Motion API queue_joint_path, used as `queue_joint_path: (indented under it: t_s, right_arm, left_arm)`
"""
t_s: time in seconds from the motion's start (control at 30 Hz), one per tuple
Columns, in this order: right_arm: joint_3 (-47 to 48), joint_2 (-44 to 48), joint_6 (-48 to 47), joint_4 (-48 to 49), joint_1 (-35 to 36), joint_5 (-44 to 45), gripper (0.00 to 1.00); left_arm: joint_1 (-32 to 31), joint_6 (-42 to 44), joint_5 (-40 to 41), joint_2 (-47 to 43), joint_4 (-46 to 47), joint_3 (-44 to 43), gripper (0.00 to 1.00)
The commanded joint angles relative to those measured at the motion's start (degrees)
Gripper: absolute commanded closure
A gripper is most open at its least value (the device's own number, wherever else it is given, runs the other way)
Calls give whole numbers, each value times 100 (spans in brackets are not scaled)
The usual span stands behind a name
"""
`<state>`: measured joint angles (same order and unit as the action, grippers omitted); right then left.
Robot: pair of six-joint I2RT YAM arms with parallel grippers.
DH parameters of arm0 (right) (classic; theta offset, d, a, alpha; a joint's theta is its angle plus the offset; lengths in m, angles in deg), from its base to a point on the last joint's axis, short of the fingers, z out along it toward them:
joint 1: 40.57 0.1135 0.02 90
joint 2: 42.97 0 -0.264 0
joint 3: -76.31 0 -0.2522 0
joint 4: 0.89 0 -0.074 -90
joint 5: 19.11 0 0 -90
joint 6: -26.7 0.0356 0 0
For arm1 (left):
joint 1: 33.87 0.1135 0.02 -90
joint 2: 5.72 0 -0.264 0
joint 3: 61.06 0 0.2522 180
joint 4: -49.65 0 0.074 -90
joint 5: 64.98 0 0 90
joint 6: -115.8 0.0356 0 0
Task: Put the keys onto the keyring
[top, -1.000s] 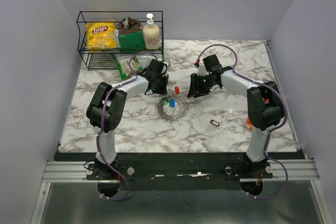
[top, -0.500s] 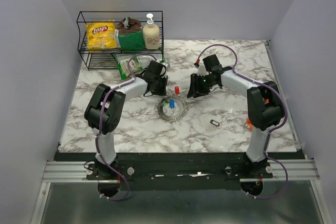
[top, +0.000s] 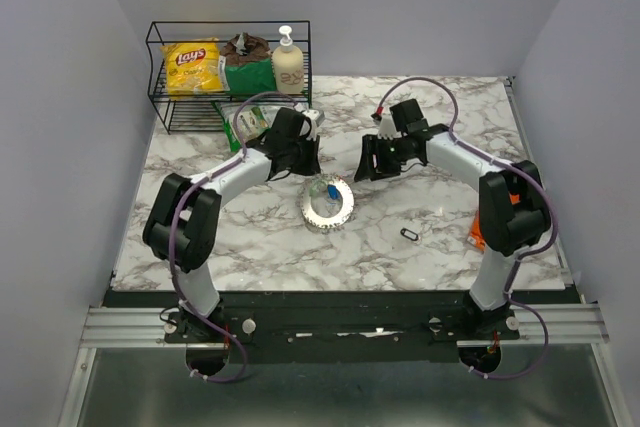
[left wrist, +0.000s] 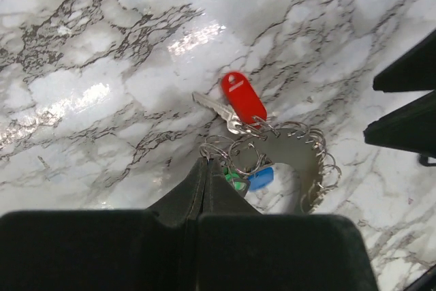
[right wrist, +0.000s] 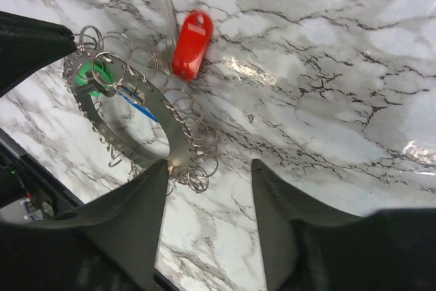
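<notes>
Left wrist view showed your left tool [left wrist: 206,165] with its fingers pressed together, the tips pinching one of the small wire loops at the edge of the keyring [left wrist: 300,161]. The keyring was a flat metal band with a toothed rim and many thin loops hanging from it. It looked tilted rather than flat on the marble tabletop [left wrist: 102,46].

The green key [left wrist: 234,180] and the blue key [left wrist: 260,177] sat side by side among the loops, just beside your left tool's tips. The red key [left wrist: 243,97] hung at the far side of the keyring, with a bare metal blade showing just beside its head. You could not tell whether it was threaded on a loop or only caught on one.

In the right wrist view your right tool [right wrist: 208,168] was spread, with nothing between its fingers. It hung over the near edge of the keyring [right wrist: 167,134], with the red key [right wrist: 191,42], the blue key [right wrist: 139,103] and the green key [right wrist: 92,76] farther out.

From the top external view, your left tool [top: 300,159] and right tool [top: 368,162] faced each other just behind the keyring [top: 312,212], near the middle of the tabletop [top: 250,237]. The blue key [top: 330,192] showed inside the keyring. A wire rack [top: 160,77] stood at the far left corner, and a small black clip [top: 409,234] and an orange packet [top: 477,237] lay well apart to the right.
</notes>
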<state>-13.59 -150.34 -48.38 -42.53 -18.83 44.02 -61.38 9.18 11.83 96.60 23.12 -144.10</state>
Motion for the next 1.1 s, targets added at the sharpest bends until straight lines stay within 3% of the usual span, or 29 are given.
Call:
queue_joint_path:
  t_s: [0.0,0.43,0.8,1.07]
  right_arm:
    - [-49,497,-85,116,-20,-187,32]
    - [-303,1675,-173,344,-20,-309,0]
    - [-988,2326,-191,1214,-20,-1074,0]
    - [-1253,2607,-323,1575,-12,-1417,0]
  left_arm:
    - [-62,194,-588,-581,223,2,100]
    - [-273,783,-904,-1443,-374,-121,100]
    - [-448,1109,-1010,-1479,-850,142,100]
    - [-756,1460,-958,-1961,336,889,100]
